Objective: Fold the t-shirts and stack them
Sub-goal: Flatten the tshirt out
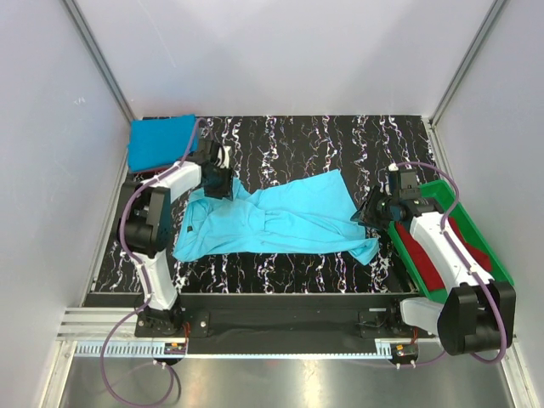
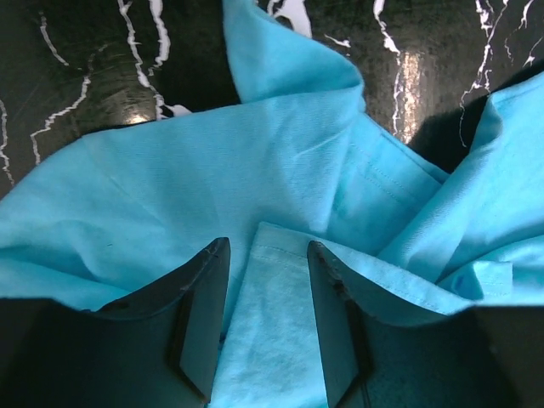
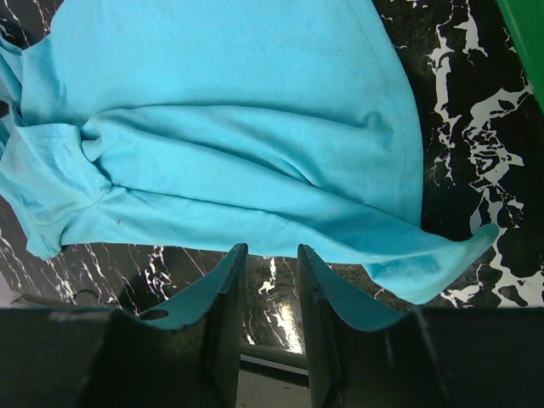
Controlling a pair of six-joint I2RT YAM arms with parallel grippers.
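A light turquoise t-shirt (image 1: 280,223) lies crumpled and spread across the middle of the black marbled table. My left gripper (image 1: 219,180) hangs over its back left corner. In the left wrist view the left gripper (image 2: 269,246) is open, with a hemmed fold of the turquoise t-shirt (image 2: 212,161) lying between its fingers. My right gripper (image 1: 371,214) is at the shirt's right edge. In the right wrist view the right gripper (image 3: 272,248) is open over bare table, just short of the shirt's hem (image 3: 221,102). A deeper blue t-shirt (image 1: 160,141) lies folded at the back left corner.
A green plastic tray (image 1: 440,185) stands at the right edge under the right arm, with dark red t-shirts (image 1: 425,255) in it. Its green rim (image 3: 523,34) shows in the right wrist view. White walls close in the table on three sides.
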